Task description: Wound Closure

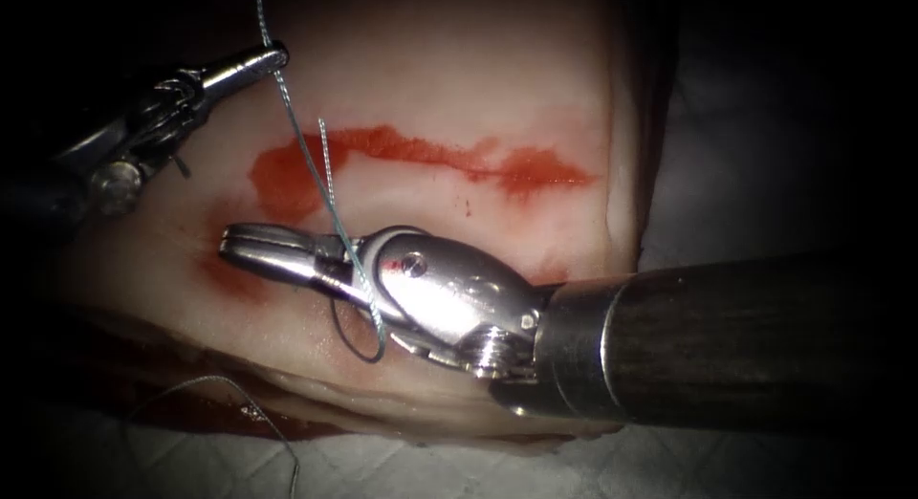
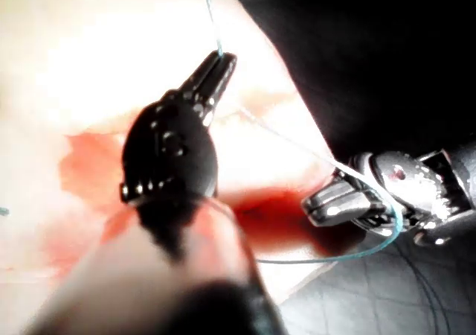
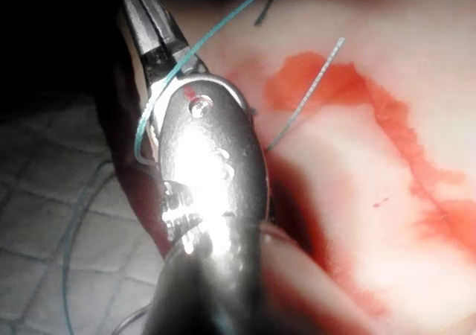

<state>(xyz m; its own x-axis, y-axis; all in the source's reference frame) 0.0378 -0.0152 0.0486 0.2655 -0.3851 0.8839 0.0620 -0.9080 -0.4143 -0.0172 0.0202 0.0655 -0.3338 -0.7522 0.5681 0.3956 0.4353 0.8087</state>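
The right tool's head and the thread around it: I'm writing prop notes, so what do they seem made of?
The right tool has a head that looks like polished bare metal: silvery, with bright glints and a screw. Its shaft looks like a dark, matte tube. The thread seems a thin teal synthetic strand, smooth and slightly stiff, holding an open loop around the head. The left tool holds the thread. The tissue looks pale, moist and soft.

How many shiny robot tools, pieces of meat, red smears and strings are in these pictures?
Tools: 2, left tool with its claw shut on the thread, right tool with thread looped around it
Tissue: 1
Red fluid smear: 1
Thread: 1
Total: 5
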